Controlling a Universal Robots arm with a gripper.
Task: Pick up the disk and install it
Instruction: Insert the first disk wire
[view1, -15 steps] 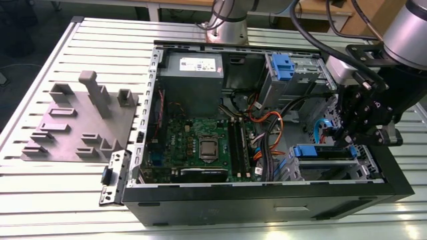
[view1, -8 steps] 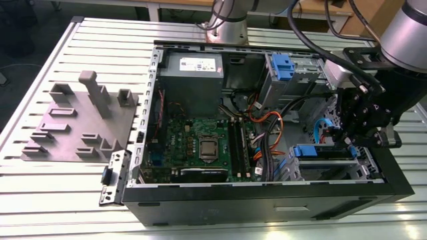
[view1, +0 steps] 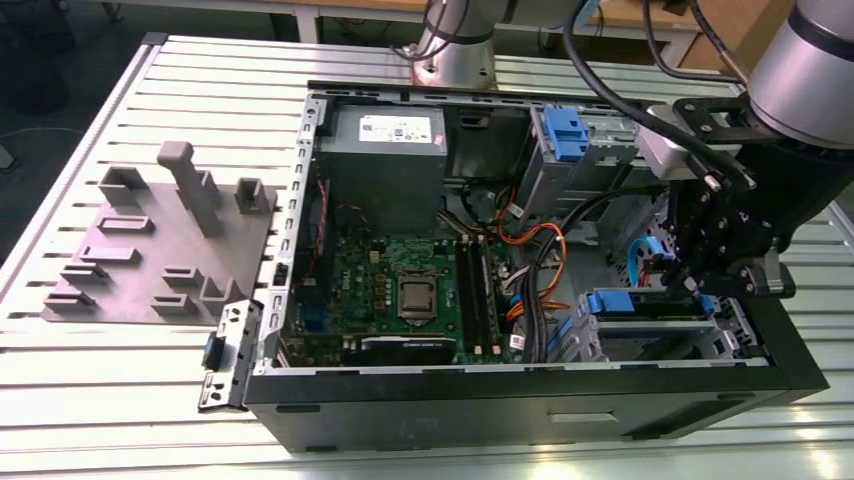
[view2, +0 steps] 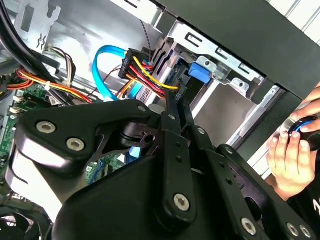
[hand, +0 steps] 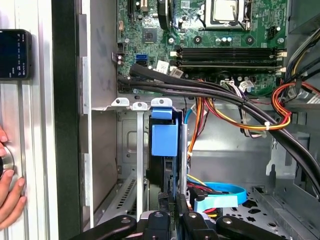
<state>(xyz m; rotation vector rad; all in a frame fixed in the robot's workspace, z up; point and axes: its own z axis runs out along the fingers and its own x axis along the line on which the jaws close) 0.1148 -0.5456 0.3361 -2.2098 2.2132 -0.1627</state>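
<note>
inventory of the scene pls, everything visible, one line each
computer case: 1, black, lying open on the slatted table
motherboard: 1, green, on the case floor
power supply: 1, grey, far corner of the case
disk: 1, blue bracket, edge-on in the drive cage
cables: several, orange, yellow, black, blue, beside the cage
fixture plate: 1, grey, exterior view's left
person's hand: 1, outside the case
tool: 1, black, at the disk's near edge

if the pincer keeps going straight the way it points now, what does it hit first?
Most likely the blue-bracketed disk seated in the grey metal drive cage: in the first wrist view the pincer sits right at its end. Depth is unclear, so contact may already exist.
</note>
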